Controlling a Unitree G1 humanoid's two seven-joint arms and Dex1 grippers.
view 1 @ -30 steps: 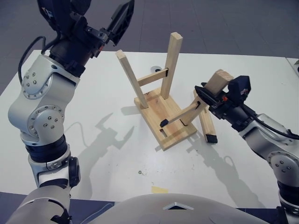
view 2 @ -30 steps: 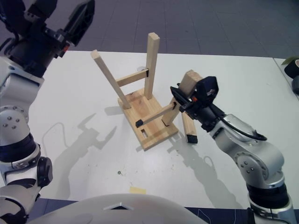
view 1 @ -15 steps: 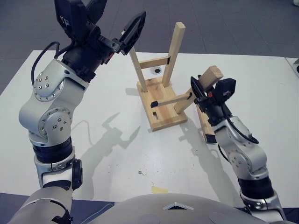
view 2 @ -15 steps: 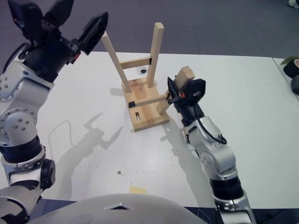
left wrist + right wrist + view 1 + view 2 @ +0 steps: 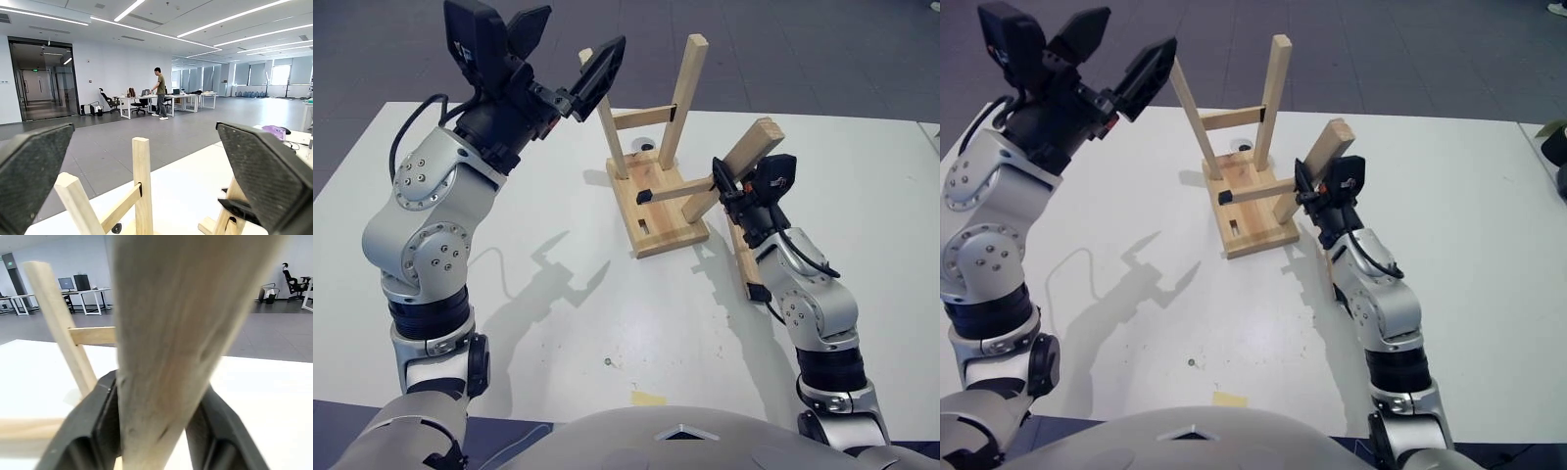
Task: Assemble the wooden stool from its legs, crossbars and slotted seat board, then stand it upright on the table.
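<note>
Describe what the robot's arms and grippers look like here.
The left arm and right arm are silver-grey rounded housings with rings of small bolts and black bands at the joints. A black cable loops near each wrist. The left gripper and right gripper are black, with broad tapered fingers faced in textured pads.

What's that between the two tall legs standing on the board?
A crossbar spans the gap, joining the left leg to the right leg. Both eye views show it.

The seat board (image 5: 668, 223) and every leg (image 5: 683, 83) are pale wood; the crossbars (image 5: 680, 188) carry black ends; the worktop (image 5: 607, 313) is plain white.
</note>
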